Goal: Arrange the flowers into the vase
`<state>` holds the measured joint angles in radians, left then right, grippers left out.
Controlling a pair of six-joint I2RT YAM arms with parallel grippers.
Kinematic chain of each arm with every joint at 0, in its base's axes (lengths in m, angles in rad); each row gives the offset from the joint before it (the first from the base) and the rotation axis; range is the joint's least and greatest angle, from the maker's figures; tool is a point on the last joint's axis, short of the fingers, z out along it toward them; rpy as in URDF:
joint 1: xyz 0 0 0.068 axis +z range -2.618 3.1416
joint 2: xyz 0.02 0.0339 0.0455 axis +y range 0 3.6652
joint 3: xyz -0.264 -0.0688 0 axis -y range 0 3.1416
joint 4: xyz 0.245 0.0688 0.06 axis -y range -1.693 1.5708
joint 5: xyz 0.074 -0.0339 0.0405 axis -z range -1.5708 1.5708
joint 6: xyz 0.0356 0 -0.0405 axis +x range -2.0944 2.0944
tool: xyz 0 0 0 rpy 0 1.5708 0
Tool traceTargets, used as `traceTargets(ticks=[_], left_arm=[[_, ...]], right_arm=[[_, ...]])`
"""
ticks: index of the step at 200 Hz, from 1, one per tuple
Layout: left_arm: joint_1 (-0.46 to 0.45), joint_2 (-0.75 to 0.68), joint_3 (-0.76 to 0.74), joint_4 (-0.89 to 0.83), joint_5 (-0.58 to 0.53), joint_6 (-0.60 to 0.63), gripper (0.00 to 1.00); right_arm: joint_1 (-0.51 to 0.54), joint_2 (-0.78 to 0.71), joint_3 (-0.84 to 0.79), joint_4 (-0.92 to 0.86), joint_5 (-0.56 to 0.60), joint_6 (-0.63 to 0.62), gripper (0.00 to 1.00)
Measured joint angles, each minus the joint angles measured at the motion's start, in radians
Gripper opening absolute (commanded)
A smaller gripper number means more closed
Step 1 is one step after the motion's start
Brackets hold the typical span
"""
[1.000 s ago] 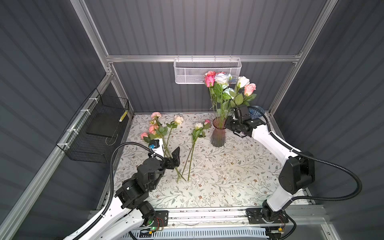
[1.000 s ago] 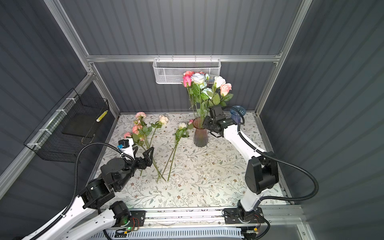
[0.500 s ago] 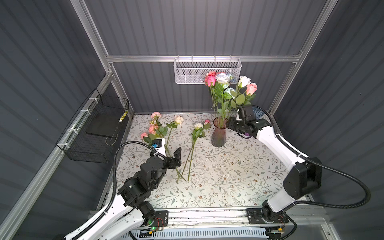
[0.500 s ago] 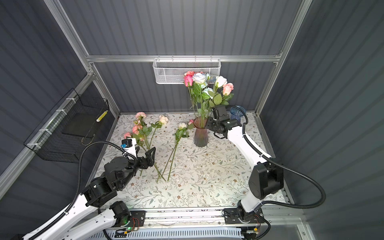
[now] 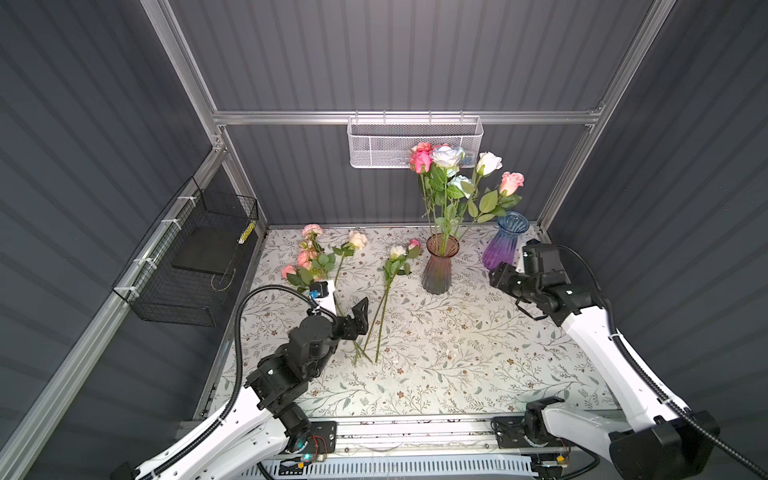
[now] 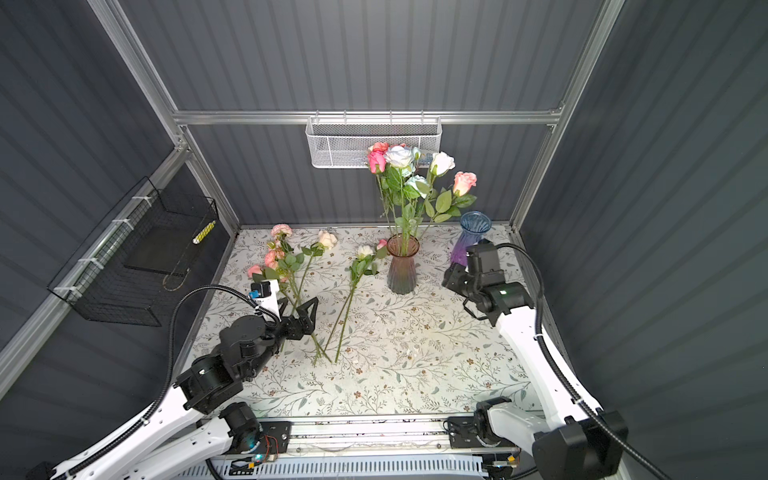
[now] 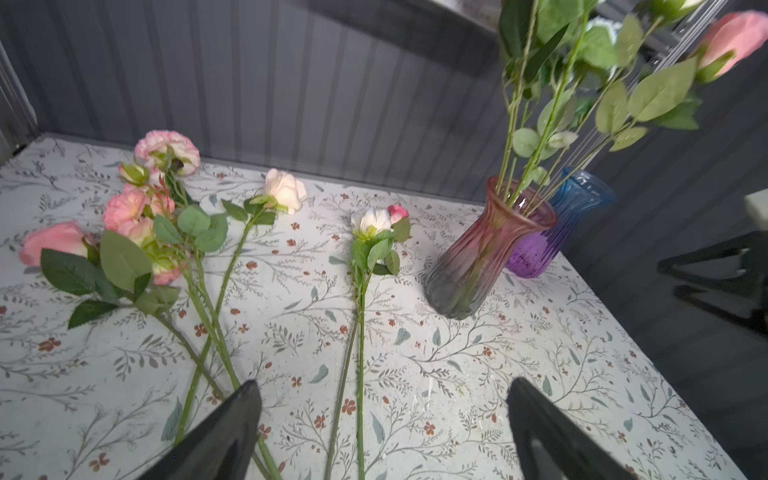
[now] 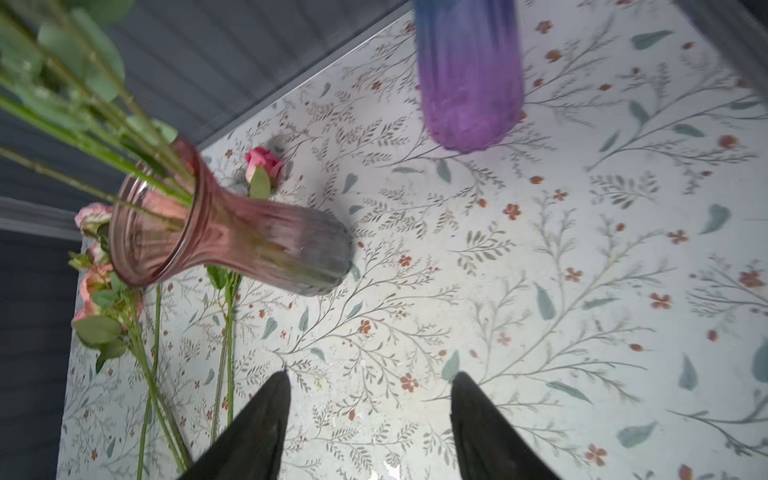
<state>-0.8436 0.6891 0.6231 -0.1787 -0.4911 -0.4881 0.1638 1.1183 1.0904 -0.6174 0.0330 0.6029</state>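
— Since you asked where the flowers (image 5: 446,183) are: several stand upright in the pink vase (image 5: 437,270), near the back of the flowered cloth (image 5: 457,357). Their pink, white and pale blue heads rise well above its rim.

— And the rest?

— You have more lying flat on the cloth. A pink cluster (image 5: 309,257) and a cream one (image 5: 357,239) lie at the left. A white one (image 5: 397,250) with a small pink bud (image 5: 414,244) lies just beside the vase. Their stems converge toward the front.

— The grippers?

— Your left gripper (image 7: 382,386) hangs over those stems, fingers spread wide, holding nothing. Your right gripper (image 8: 370,376) is right of the pink vase, near the blue-and-purple vase (image 5: 503,245). Its fingers are apart, with nothing between them.

— Anything further out?

— You'll see a white mesh basket (image 5: 415,143) on the back wall and a black wire basket (image 5: 187,257) on the left wall.
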Motion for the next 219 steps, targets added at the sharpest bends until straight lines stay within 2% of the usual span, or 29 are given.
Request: traceTargets(ticks=[26,64,119,181,201,219], left_arm=[[0.0,0.06,-0.048,0.008,-0.026,-0.07,0.99],[0.0,0.071,-0.099,0.001,-0.071,-0.15,0.99],[0.0,0.003,-0.136,-0.039,-0.088,-0.218,0.99],[0.0,0.019,-0.138,-0.054,-0.089,-0.228,0.99],[0.0,0.025,-0.138,-0.063,-0.089,-0.228,0.99],[0.0,0.025,-0.138,-0.064,-0.09,-0.228,0.99]], right_arm=[[-0.109,0.02,0.026,0.006,-0.005,0.004,0.72],[-0.232,0.211,0.156,0.042,-0.038,0.018,0.79],[-0.293,0.493,0.433,0.051,-0.095,0.019,0.8],[-0.313,0.785,0.763,-0.018,-0.138,0.035,0.68],[-0.314,0.848,0.816,-0.045,-0.144,0.041,0.62],[-0.314,0.878,0.825,-0.063,-0.149,0.048,0.49]])
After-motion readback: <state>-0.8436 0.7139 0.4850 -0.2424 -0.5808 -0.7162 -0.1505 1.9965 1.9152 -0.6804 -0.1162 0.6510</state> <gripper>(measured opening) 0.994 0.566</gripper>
